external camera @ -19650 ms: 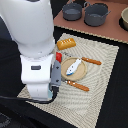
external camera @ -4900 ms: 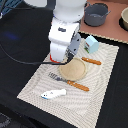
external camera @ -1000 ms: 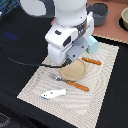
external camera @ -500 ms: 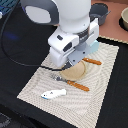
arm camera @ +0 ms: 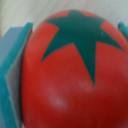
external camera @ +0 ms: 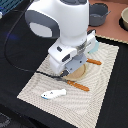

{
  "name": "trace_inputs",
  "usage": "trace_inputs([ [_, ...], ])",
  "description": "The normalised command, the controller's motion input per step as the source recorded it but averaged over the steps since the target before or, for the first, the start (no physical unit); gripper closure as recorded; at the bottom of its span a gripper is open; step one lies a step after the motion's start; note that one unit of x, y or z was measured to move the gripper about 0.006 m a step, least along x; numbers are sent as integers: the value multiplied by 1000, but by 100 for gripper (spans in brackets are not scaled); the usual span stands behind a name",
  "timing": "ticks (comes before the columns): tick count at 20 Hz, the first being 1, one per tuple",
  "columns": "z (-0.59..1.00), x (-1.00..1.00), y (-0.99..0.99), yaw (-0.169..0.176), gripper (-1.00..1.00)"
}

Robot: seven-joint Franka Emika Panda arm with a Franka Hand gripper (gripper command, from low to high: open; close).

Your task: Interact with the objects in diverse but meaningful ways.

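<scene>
In the wrist view a round red tomato (arm camera: 75, 75) with a green star top fills the frame. My gripper (arm camera: 70, 65) has a teal finger (arm camera: 12, 75) pressed on one side of it and the other finger's edge (arm camera: 123, 27) on the opposite side. In the exterior view the arm's hand (external camera: 67, 57) is low over the tan round plate (external camera: 82, 70) and hides the tomato and fingertips. The white-and-blue fish (external camera: 52, 94) lies on the striped mat (external camera: 100, 100) near its front. The pale blue cup (external camera: 93, 46) stands behind the hand. The bread-like block is hidden.
An orange-handled fork (external camera: 78, 86) lies beside the plate and another orange-handled utensil (external camera: 94, 61) lies at its far side. Grey pots (external camera: 98, 14) and a bowl (external camera: 124, 18) stand at the back.
The arm has come lower over the plate and has moved toward the exterior view's right. The fish has moved from the plate to the mat; the utensils have not moved.
</scene>
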Motion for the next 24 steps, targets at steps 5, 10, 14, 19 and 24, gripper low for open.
trace_inputs([
  [5, 1000, 225, 232, -55, -100],
  [10, 790, 41, 371, -16, -100],
  [14, 321, -120, 604, 125, -100],
  [19, 82, -209, 603, 146, -100],
  [24, -49, -314, 550, 144, -100],
])
